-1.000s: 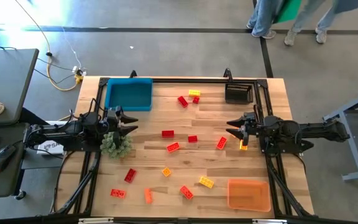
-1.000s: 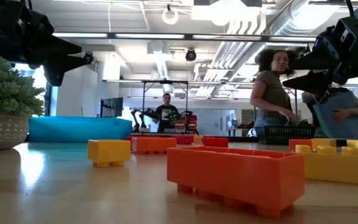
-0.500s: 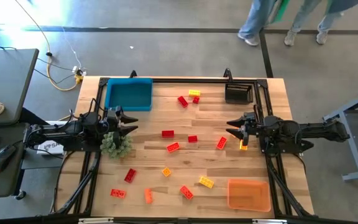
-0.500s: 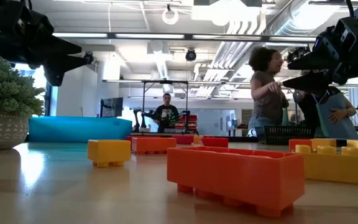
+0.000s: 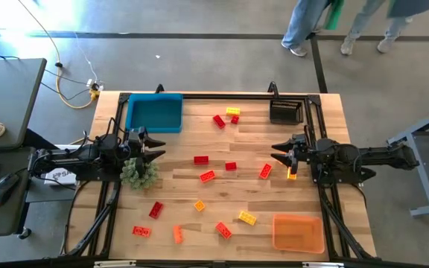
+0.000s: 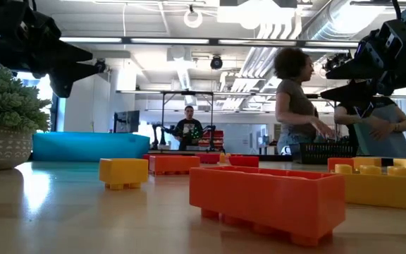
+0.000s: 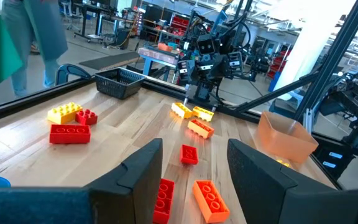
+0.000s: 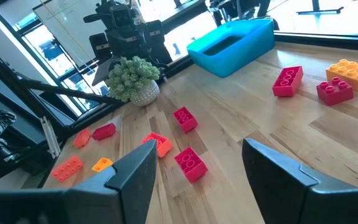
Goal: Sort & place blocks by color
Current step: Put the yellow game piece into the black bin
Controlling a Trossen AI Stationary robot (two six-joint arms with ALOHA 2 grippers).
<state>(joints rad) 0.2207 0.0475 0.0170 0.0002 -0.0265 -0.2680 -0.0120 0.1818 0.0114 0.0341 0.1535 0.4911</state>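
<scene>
Blocks (image 5: 207, 176) lie scattered flat on the wooden table (image 5: 177, 193) — fifteen counted from the high view, none in a bin. Far group, three: one red (image 5: 219, 121), one yellow (image 5: 233, 111), one small red (image 5: 235, 119). Middle band, six: two red (image 5: 201, 159), one orange-red, one orange (image 5: 265, 171) and two yellow (image 5: 292, 173) directly under the right gripper. Near group, six: red (image 5: 156, 210), small orange (image 5: 199, 205), red (image 5: 141, 231), orange (image 5: 177, 234), red (image 5: 223, 230), yellow (image 5: 247, 218).

Bins, three: blue bin (image 5: 155, 113) at the far left corner, black basket (image 5: 286, 112) at the far right, translucent orange bin (image 5: 298, 232) at the near right.

One green plant in a pot (image 5: 138, 173) stands at the left edge, just below the left gripper (image 5: 155, 146).

Left gripper hangs above the table, jaws apart, holding nothing. Right gripper (image 5: 278, 152) — also raised, jaws apart, empty, facing the left arm across the table.

Two people (image 6: 296, 99) stand beyond the far edge.
</scene>
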